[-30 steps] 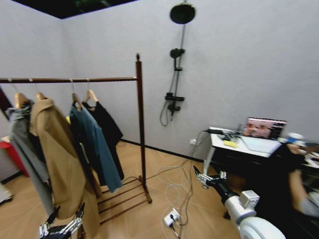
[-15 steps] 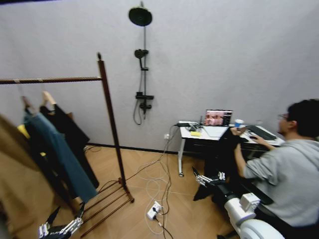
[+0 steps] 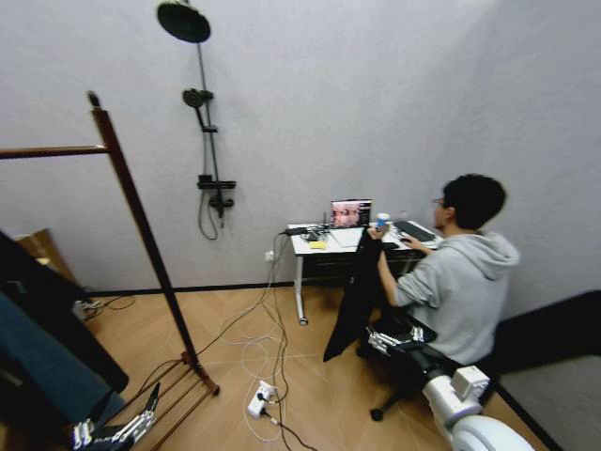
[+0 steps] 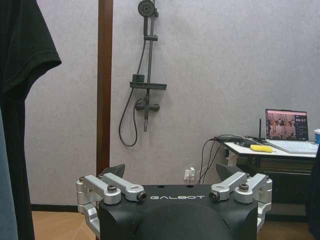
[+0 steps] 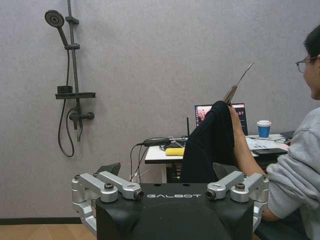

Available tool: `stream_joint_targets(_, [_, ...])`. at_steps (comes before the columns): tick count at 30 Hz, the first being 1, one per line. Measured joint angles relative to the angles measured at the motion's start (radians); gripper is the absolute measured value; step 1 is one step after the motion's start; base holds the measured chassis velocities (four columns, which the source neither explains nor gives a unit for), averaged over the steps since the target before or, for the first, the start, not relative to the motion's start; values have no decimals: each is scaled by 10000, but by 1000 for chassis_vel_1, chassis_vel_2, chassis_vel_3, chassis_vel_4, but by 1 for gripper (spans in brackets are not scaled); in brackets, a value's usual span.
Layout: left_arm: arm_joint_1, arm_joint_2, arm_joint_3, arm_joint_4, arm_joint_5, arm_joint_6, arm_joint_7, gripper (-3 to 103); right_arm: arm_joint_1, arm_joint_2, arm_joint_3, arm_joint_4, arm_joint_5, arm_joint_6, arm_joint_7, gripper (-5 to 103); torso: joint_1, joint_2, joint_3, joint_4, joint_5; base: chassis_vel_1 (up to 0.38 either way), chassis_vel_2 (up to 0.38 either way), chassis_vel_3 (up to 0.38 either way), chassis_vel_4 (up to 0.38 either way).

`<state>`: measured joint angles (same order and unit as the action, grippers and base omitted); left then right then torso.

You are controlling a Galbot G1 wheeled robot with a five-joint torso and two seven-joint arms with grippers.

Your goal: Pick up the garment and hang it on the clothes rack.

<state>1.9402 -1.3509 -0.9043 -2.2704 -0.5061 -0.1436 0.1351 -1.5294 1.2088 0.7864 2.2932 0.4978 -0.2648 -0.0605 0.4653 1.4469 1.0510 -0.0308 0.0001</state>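
Observation:
The garment (image 3: 355, 293), a black top, hangs from the hand of a person (image 3: 462, 287) seated at a desk; in the right wrist view the garment (image 5: 208, 145) drapes from a light wooden hanger (image 5: 230, 93) tilted upward. My right gripper (image 3: 388, 339) is open and empty, raised and still well short of the cloth without touching it. The clothes rack (image 3: 141, 228) stands at the left with its dark red-brown post and bar; its post (image 4: 105, 85) also rises ahead in the left wrist view. My left gripper (image 3: 116, 429) is held level, open and empty, well above the floor.
Other black (image 3: 47, 315) and teal (image 3: 38, 371) clothes hang on the rack at the far left. A shower fitting (image 3: 202, 141) is on the wall. The desk (image 3: 310, 247) carries a laptop (image 3: 350, 213). Cables (image 3: 249, 348) and a power strip (image 3: 258, 402) lie on the wooden floor.
The camera has swung right: the rack and its clothes slid to the left edge, and the seated person with the black garment came to mid-view. Both grippers keep their places in the picture.

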Motion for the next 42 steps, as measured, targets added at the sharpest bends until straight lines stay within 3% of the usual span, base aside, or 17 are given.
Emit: stream_joint_targets(42, [0, 0, 1, 0, 0, 0, -2, 100, 63, 217, -393, -193, -288, 44, -88, 100, 2, -1, 0, 3, -1, 132, -127, -125, 132])
